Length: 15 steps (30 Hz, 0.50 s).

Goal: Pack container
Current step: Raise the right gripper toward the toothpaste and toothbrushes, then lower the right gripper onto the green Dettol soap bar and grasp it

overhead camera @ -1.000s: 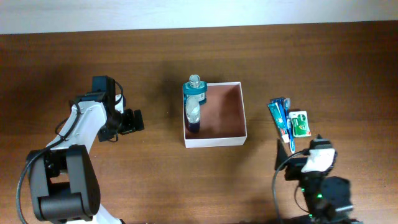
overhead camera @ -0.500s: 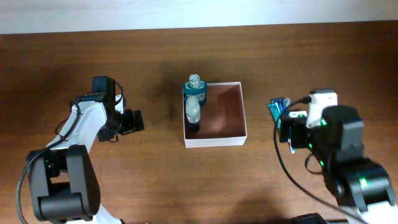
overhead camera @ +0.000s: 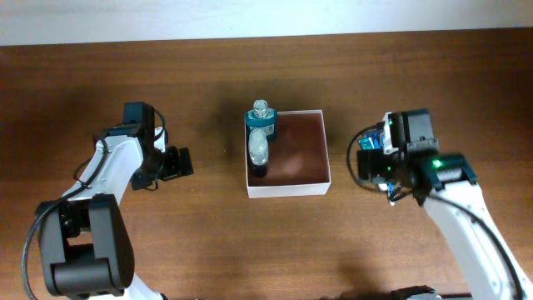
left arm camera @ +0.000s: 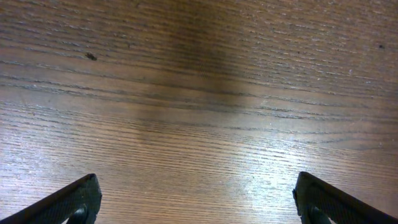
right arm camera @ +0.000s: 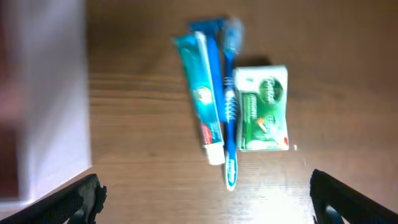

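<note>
Plainly, the overhead view alone gives us most of the layout. The container [overhead camera: 288,191] sits on the tabletop [overhead camera: 208,242] between the two arms, apart from the left claw [left arm camera: 198,200] and nearer the right claw [right arm camera: 211,202]. At the container's corner on the side away from the right claw stands a teal bottle [overhead camera: 261,125]. Just beside it, inside the box, is a clear bottle [overhead camera: 259,148] with a dark end; we cannot tell whether it leans or lies flat.

The left wrist view adds only one thing. That claw is spread wide, its fingertips [left arm camera: 74,200] sitting at the lower corners of the picture, with just wood grain ahead of them and between them.

The right wrist view shows what the overhead camera loses under the right arm [overhead camera: 450,204]. Ahead of that claw lie a toothpaste tube [right arm camera: 202,106], a blue toothbrush [right arm camera: 229,118] and a green packet [right arm camera: 266,109], side by side. The brush lies between the tube and the packet, close against both. This claw too is wide apart and holds nothing. Off to its left, blurred, we see the container's white wall and a strip of its reddish-brown inside. From above, only parts of those items show past the arm.
</note>
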Available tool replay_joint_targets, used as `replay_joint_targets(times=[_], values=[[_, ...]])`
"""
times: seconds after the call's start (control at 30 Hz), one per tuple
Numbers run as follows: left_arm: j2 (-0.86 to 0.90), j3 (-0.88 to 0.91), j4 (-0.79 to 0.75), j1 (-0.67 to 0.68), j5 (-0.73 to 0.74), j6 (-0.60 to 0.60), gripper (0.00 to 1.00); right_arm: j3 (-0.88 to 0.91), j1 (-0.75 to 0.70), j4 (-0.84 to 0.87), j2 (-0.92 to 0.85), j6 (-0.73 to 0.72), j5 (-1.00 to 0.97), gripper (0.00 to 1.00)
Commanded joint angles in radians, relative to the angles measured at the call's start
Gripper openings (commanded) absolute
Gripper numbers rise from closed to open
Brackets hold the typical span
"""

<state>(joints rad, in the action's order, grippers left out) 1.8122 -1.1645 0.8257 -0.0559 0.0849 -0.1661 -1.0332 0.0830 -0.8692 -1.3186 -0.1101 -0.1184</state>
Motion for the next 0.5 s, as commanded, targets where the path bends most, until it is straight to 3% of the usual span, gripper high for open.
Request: replay_joint_targets(times=[0.0, 0.13, 0.23, 0.47], values=[[0.005, 0.005, 0.0, -0.004, -0.004, 0.002, 0.99, -0.014, -0.105, 0.002, -0.069, -0.074, 0.037, 0.99], [0.005, 0.005, 0.0, -0.004, -0.004, 0.002, 0.99, -0.014, -0.216, -0.014, -0.161, 0.007, 0.147, 0.98], [0.005, 0.005, 0.0, -0.004, -0.004, 0.002, 0.99, -0.014, -0.242, -0.029, -0.221, 0.084, 0.153, 0.88], [0.005, 0.005, 0.0, -0.004, -0.004, 0.002, 0.99, -0.014, -0.242, 0.027, -0.244, 0.084, 0.048, 0.89]])
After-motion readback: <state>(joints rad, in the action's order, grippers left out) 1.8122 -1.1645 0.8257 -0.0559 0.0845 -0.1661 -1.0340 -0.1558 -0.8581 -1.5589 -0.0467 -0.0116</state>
